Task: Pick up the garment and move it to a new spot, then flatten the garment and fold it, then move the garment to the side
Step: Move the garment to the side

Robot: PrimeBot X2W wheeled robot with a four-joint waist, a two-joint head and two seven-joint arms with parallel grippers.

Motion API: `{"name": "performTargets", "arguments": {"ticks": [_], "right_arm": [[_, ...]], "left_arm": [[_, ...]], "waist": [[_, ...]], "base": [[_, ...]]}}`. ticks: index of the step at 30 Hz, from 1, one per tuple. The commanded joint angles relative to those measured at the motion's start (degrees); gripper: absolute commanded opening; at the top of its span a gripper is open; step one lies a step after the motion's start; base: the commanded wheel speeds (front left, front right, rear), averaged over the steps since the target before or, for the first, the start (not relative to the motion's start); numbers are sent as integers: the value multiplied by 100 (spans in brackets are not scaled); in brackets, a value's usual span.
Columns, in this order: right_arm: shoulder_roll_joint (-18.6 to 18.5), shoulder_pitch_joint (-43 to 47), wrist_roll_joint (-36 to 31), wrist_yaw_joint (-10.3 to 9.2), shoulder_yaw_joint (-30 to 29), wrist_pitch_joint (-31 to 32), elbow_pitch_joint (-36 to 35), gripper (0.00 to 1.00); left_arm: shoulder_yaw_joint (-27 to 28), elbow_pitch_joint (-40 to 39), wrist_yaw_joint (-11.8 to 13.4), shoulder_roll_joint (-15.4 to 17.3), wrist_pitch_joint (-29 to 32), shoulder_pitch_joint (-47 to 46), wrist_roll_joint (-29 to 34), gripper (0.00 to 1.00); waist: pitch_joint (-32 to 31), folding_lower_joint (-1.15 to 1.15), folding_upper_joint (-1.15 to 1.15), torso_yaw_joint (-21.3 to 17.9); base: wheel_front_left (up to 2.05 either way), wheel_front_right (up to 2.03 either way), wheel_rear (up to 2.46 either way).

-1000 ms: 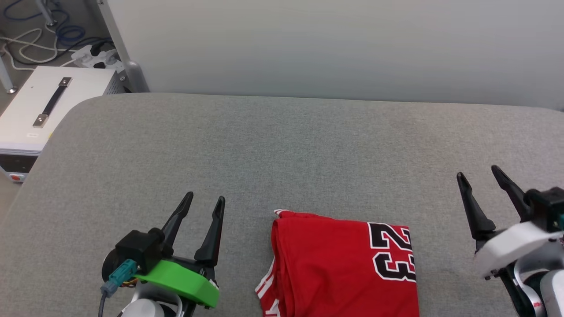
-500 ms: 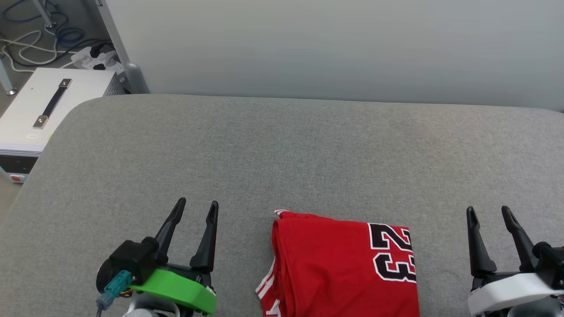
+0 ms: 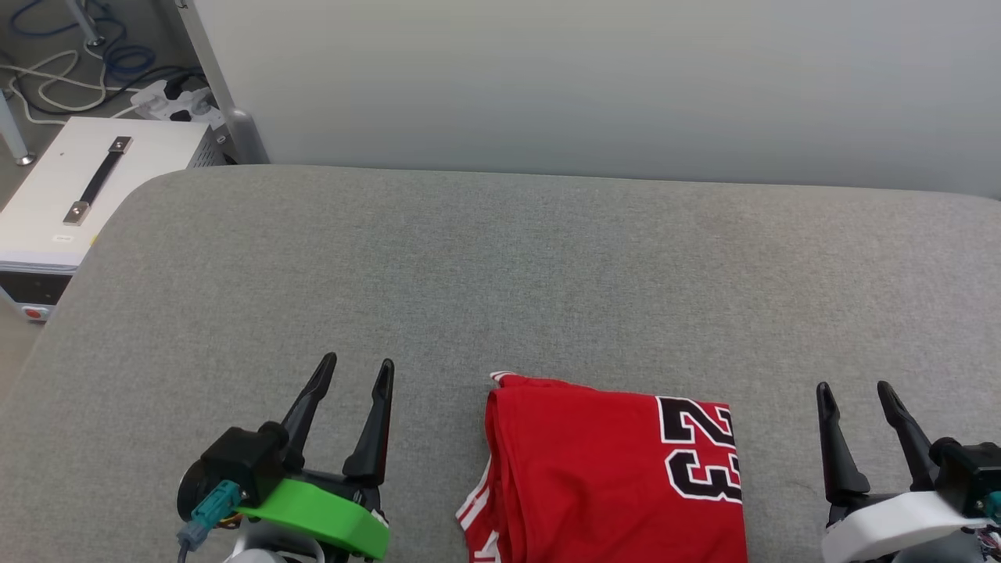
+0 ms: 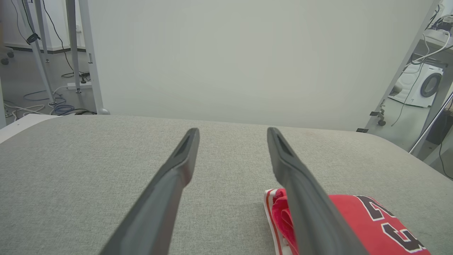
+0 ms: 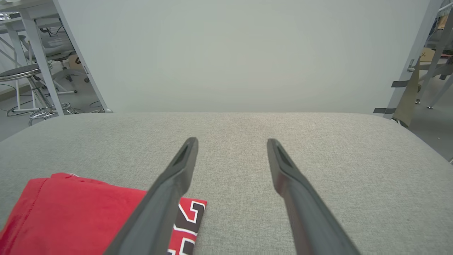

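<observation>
The garment (image 3: pixel 594 469) lies folded into a red rectangle with a black-white number on the grey padded table (image 3: pixel 500 266), at the near edge, centre. The left wrist view shows the garment (image 4: pixel 371 223) at lower right, and the right wrist view has the garment (image 5: pixel 70 216) at lower left. My left gripper (image 3: pixel 357 374) stands open to the left of it, apart from the cloth. On the other side my right gripper (image 3: pixel 852 395) is open too, nothing between its fingers. Both hover low over the table, fingers pointing away from me.
A pale backdrop wall (image 3: pixel 594 78) rises behind the table. Off the table's left corner sits a white box with a black handle (image 3: pixel 78 195), with cables and a power strip (image 3: pixel 172 102) on the floor behind it. Bare grey surface stretches beyond the garment.
My right gripper has dropped back toward me and lower in the head view. The left gripper shifted only slightly. The garment lies as before.
</observation>
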Motion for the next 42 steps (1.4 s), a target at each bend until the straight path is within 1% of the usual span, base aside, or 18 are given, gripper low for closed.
{"name": "performTargets", "arguments": {"ticks": [1,3,6,8,11,13,15,17,19,21,23,28,34,40,41,42], "right_arm": [[-10,-29,-50,-5,49,69,30,100],[-54,-29,-16,-5,99,227,21,100],[-153,-63,113,-5,177,742,-66,100],[-276,-98,284,-5,318,1356,-133,100],[-520,-166,550,-5,566,2514,-319,100],[-567,-210,777,-5,616,3320,-428,100],[-539,-251,1034,-5,639,4127,-543,100],[-448,-296,1164,-5,529,4900,-601,100],[-414,-348,1083,-5,447,5518,-670,100],[-358,-432,987,-5,436,5938,-749,100],[-322,-503,888,-5,440,6259,-780,100],[-121,-641,627,-5,307,6618,-682,100],[22,-664,518,-5,305,6681,-425,100],[83,-605,525,-5,490,6659,-16,100],[68,-597,533,-5,545,6662,48,85],[39,-597,549,-5,623,6638,107,29]], "left_arm": [[-6,13,-18,-39,-34,-3,25,100],[-17,19,-18,-36,-34,-14,18,100],[-55,25,-18,-24,-34,-55,11,100],[-62,23,-18,-12,-34,-83,1,100],[-56,14,-18,-5,-34,-102,-8,100],[-67,13,-18,0,-34,-119,-12,100],[-87,9,-18,-1,-34,-146,-11,100],[-108,10,-18,-1,-34,-186,-2,100],[-147,6,-18,-2,-34,-249,10,100],[-195,1,-18,-5,-34,-318,15,100],[-217,1,-18,-14,-34,-387,13,100],[-256,6,-18,-37,-34,-512,5,100],[-287,18,-18,-63,-34,-612,-5,100],[-283,36,-18,-78,-34,-656,-2,100],[-281,39,-18,-79,-34,-658,-2,100],[-284,45,-18,-78,-34,-661,-2,100]], "waist": [[-1,0,0,11],[7,0,0,28],[42,0,0,70],[67,0,0,92],[130,0,0,126],[188,0,0,152],[249,0,0,186],[336,0,0,233],[435,0,0,296],[539,0,0,372],[646,0,0,441],[859,0,0,604],[1022,0,0,750],[1075,0,0,787],[1075,0,0,784],[1072,0,0,778]], "base": [[0,0,0],[0,0,0],[0,0,0],[0,0,0],[0,0,0],[0,0,0],[0,0,0],[0,0,0],[0,0,0],[0,0,0],[0,0,0],[0,0,0],[0,0,0],[0,0,0],[0,0,0],[0,0,0]]}}
